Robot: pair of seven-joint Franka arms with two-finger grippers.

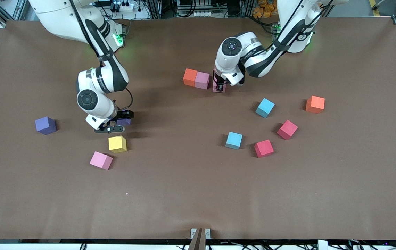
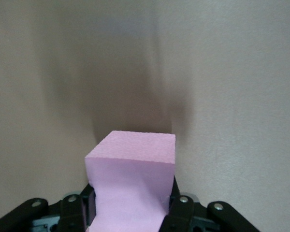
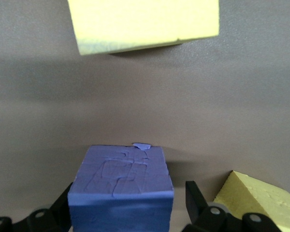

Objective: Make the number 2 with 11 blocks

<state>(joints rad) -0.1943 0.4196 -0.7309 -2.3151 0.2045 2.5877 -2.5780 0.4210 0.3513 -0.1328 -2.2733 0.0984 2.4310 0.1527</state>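
Our brown table (image 1: 198, 201) has blocks spread all over it. Nearest the camera, a loose pink block (image 1: 101, 160) and a yellow block (image 1: 117, 144) sit close below the right gripper (image 1: 121, 122). That gripper is down low with a purple block (image 3: 121, 183) between its fingers. Its fingers are spread, and we see a gap on one side, so it does not grip the block yet.

Higher up, the left gripper (image 1: 220, 86) is clenched on a held pink block (image 2: 133, 179), low over the table. Just beside it, toward the right arm's end, sit a row pink block (image 1: 202, 80) and an orange block (image 1: 190, 77), touching each other. We think that is the top row of the 2. The held block needs to slide in snug beside the row pink block. The left arm is the one right there.
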